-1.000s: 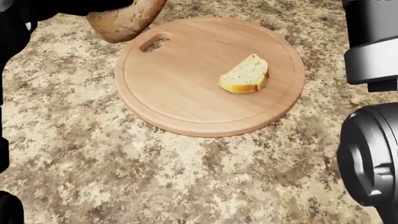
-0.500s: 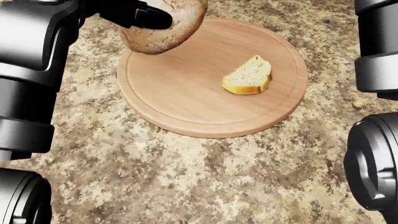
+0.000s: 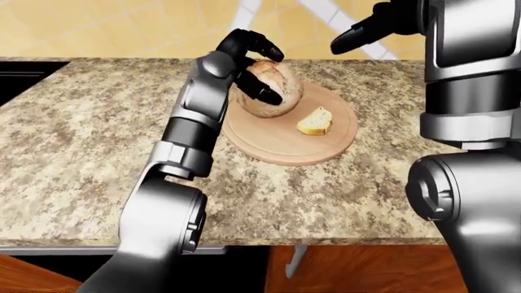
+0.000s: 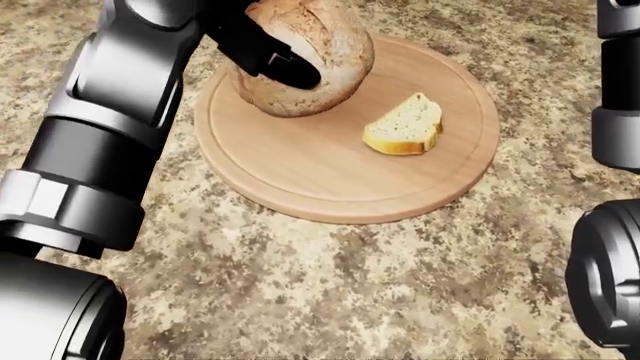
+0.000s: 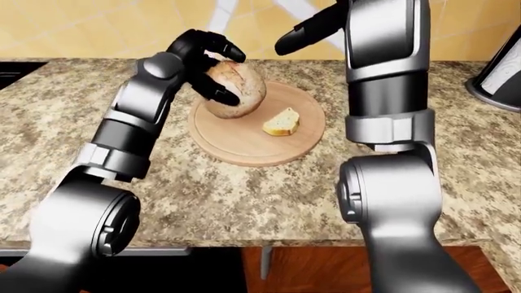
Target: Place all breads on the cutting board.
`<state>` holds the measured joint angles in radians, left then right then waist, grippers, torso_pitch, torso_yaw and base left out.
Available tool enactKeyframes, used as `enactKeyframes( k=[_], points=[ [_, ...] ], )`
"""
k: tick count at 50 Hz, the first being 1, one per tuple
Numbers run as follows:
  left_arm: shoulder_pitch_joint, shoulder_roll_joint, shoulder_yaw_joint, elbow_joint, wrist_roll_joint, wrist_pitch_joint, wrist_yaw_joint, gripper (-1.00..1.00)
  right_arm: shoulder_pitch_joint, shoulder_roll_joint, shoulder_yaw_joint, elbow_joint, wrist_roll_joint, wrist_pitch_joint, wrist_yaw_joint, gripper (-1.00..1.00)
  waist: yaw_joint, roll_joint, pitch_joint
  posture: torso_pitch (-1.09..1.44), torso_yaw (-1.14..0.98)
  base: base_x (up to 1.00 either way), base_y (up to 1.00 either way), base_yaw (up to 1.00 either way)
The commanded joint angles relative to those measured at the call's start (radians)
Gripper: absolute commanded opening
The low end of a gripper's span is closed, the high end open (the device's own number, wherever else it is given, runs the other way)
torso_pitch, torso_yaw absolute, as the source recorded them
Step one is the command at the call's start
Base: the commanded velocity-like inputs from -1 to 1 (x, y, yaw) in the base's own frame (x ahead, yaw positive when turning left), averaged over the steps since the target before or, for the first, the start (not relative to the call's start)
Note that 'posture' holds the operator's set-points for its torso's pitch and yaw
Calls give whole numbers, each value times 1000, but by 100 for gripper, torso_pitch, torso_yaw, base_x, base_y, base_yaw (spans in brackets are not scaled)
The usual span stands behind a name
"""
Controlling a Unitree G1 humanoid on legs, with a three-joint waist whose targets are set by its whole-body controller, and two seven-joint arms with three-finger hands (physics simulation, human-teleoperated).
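Note:
A round wooden cutting board lies on the speckled stone counter. A slice of bread lies on the board's right half. My left hand is shut on a round brown loaf and holds it over the board's upper left part, close above the wood. The same shows in the left-eye view, with the hand round the loaf. My right hand is raised above the counter's far edge, fingers stretched out and empty.
A dark sink or stove edge sits at the counter's left end. A metal appliance base stands at the right edge of the right-eye view. A yellow tiled wall rises behind the counter.
My left arm has swung right and downward, carrying the round loaf from beyond the board's upper left edge to over the board. The slice has not moved.

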<state>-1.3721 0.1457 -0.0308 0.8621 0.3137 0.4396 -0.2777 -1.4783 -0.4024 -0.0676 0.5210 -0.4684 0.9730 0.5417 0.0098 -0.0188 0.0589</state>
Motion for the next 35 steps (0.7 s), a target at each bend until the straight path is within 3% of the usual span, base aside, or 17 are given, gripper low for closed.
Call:
enactKeyframes(
  k=[1, 8, 30, 33, 35],
  points=[
    [-42, 15, -4, -23, 59, -70, 6, -1, -33, -10, -5, -43, -10, -12, -3, 100, 2, -4, -35, 0, 0, 0, 0, 0],
    [-59, -1, 26, 33, 102, -107, 8, 0, -10, -7, -3, -77, -19, 3, 9, 100, 2, -8, -35, 0, 0, 0, 0, 0],
    [-88, -42, 33, 117, 141, -138, 0, 13, -5, -1, -6, -94, -16, 11, 10, 100, 2, -10, -38, 0, 0, 0, 0, 0],
    [-88, -45, 31, 112, 140, -133, -6, 47, -4, -3, -6, -93, -15, 8, 10, 100, 2, -10, -38, 0, 0, 0, 0, 0],
    [-82, -48, 28, 103, 142, -130, -15, 87, -4, -1, -4, -102, -17, 18, 13, 100, 2, -10, -38, 0, 0, 0, 0, 0]
  ],
)
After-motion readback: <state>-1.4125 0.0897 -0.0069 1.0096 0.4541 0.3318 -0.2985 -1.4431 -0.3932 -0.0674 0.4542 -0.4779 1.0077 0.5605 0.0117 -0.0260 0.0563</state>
